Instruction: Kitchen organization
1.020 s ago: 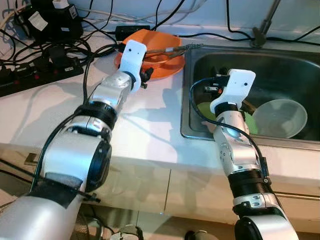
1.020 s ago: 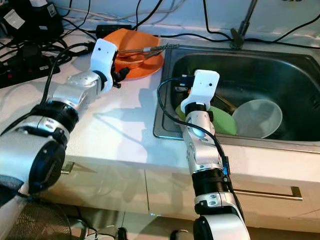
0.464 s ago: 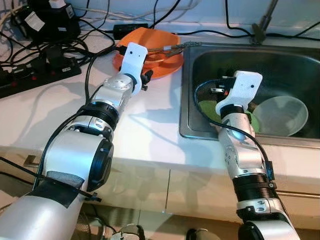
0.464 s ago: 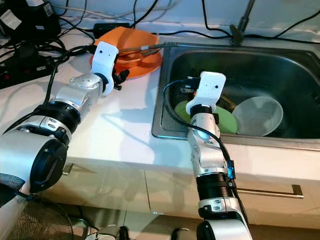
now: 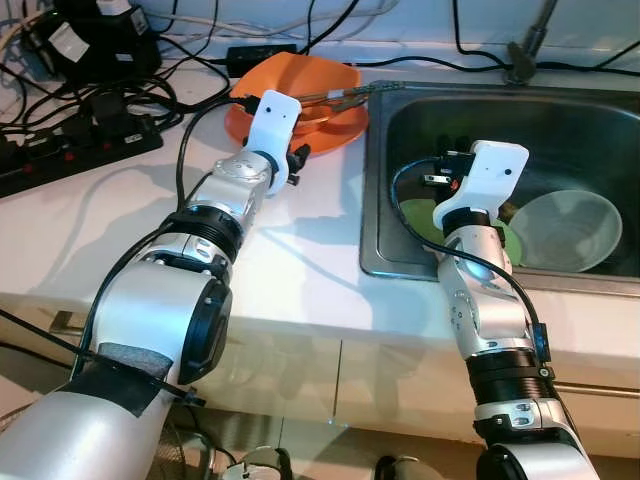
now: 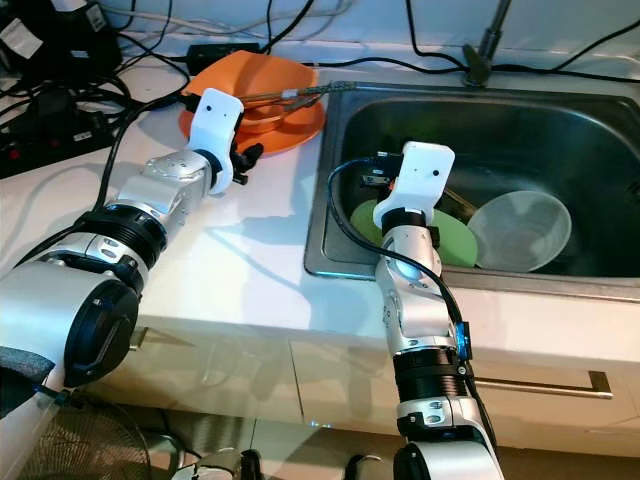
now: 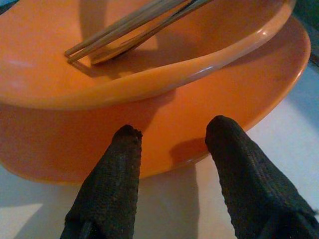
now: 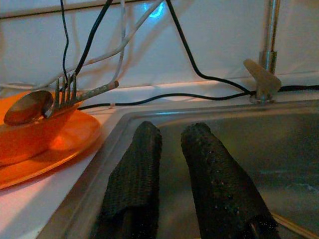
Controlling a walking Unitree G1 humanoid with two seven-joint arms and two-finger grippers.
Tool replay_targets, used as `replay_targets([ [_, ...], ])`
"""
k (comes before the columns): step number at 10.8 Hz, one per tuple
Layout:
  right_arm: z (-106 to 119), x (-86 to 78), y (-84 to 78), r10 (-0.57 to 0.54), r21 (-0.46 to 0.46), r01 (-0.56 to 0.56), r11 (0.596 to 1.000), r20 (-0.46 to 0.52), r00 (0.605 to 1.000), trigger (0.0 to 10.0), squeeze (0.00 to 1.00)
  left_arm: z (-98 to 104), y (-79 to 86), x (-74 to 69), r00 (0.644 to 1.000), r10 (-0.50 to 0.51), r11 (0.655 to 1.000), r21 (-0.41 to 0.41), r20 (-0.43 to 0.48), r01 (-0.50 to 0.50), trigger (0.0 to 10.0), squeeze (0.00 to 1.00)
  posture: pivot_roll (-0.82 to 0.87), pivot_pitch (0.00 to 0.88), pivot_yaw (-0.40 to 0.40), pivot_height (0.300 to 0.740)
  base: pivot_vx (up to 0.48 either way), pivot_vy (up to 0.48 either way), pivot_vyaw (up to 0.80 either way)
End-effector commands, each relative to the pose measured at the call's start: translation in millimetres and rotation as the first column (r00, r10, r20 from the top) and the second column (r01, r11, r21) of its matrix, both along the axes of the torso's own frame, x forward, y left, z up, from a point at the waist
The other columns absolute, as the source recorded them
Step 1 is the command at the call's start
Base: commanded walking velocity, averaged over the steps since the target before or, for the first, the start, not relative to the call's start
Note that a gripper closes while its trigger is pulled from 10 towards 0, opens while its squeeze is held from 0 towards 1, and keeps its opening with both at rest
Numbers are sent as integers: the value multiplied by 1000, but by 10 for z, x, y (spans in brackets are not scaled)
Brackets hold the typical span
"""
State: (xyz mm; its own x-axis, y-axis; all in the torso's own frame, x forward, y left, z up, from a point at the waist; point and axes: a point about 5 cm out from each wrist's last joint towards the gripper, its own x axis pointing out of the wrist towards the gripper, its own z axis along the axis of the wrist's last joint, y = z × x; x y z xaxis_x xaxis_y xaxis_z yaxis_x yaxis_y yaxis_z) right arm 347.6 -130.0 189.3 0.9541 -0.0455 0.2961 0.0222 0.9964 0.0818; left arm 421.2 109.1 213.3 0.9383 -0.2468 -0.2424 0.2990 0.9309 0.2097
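Note:
An orange bowl (image 5: 300, 72) sits on an orange plate (image 5: 335, 128) on the white counter, left of the sink. Chopsticks (image 7: 124, 24), a fork and a spoon (image 8: 27, 105) lie in the bowl, their ends reaching over the sink's rim. My left gripper (image 7: 172, 133) is open, with its fingertips at the plate's near rim (image 7: 234, 99) and nothing between them. My right gripper (image 8: 169, 130) hovers slightly open and empty over the sink's left part. Under it lies a green plate (image 6: 452, 240), and beside that a translucent bowl (image 5: 565, 230).
The steel sink (image 5: 372, 200) has a faucet (image 5: 527, 48) at the back. A black power strip (image 5: 75, 150), adapters and tangled cables (image 5: 120, 95) crowd the counter's back left. Bare white counter (image 5: 290, 250) lies in front of the plate.
My left gripper has drawn back a little toward me along the plate's near rim. The right arm has shifted slightly to the right over the sink.

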Motion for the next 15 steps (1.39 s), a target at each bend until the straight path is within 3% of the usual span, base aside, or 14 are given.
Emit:
replay_targets([
  [1,-11,-16,8,-2,-3,2,1000,-9,1000,10000,0,-151,19,-34,998,-1,1000,2,-61,1,10000,0,-2,110,64,740,0,0,0],
  [5,-13,-7,16,3,-3,-3,1000,-13,1000,10000,0,-306,54,-75,993,3,1000,-23,-116,-6,10000,0,3,109,61,740,0,0,0],
  [8,-8,-4,17,5,-2,-5,1000,-11,1000,10000,0,-299,60,-76,993,-15,1000,-25,-120,12,10000,0,20,108,60,740,0,0,0],
  [12,-21,12,46,16,4,-16,1000,-17,1000,10000,0,-398,203,-114,986,-39,999,-42,-161,33,10000,0,56,105,55,740,0,0,0],
  [15,-17,23,71,27,7,-27,1000,-17,999,10000,0,-290,337,-108,991,-37,998,-64,-130,29,10000,0,77,103,49,740,0,0,0],
])
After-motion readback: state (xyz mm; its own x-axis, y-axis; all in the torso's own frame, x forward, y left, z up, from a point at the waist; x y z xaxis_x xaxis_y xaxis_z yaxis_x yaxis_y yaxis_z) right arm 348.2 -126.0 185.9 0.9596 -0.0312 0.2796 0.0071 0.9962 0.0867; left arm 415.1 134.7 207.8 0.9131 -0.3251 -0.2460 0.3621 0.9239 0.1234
